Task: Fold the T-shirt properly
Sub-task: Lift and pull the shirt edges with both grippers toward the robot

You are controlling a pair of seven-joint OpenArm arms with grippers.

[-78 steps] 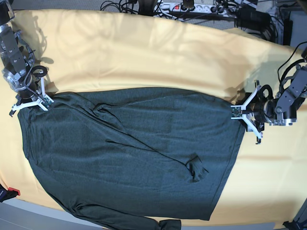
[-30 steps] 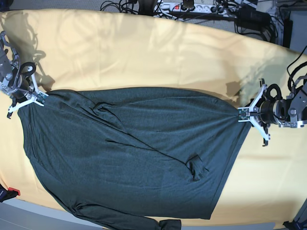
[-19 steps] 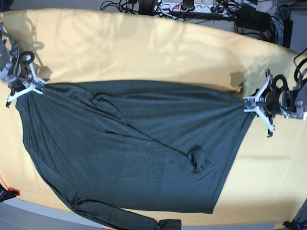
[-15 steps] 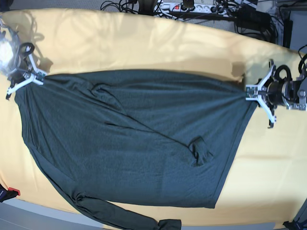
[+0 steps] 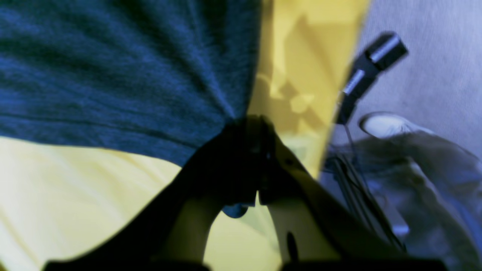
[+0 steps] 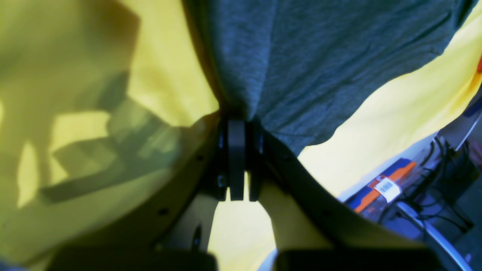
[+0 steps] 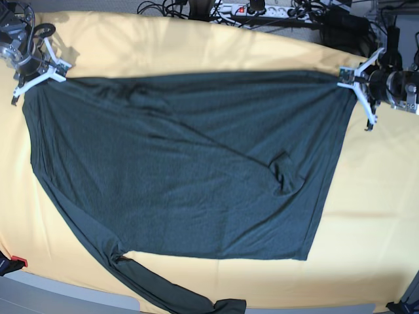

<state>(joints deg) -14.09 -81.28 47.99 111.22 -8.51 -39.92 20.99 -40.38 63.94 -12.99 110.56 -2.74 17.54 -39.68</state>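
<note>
The T-shirt [image 7: 190, 163], dark teal-grey with long sleeves, lies spread wide across the yellow table cover [image 7: 196, 46]. Its far edge is pulled taut between both grippers. My left gripper [image 7: 344, 74] is at the far right, shut on the shirt's far right corner. In the left wrist view the fabric [image 5: 113, 67] bunches into the closed tips of that gripper [image 5: 250, 124]. At the far left, my right gripper [image 7: 62, 69] is shut on the other far corner. The right wrist view shows cloth [image 6: 320, 56] pinched in this gripper [image 6: 237, 116]. One sleeve [image 7: 163, 288] trails to the front edge; another sleeve cuff [image 7: 283, 171] lies on the body.
A power strip [image 7: 252, 10] and tangled cables [image 7: 340, 19] sit behind the table's far edge. A small red object [image 7: 16, 263] shows at the front left corner. The sleeve's cuff [image 7: 226, 306] reaches the table's front edge.
Both grippers have moved toward the far edge of the table, dragging the T-shirt back with them. The shirt now lies flatter and more stretched out.
</note>
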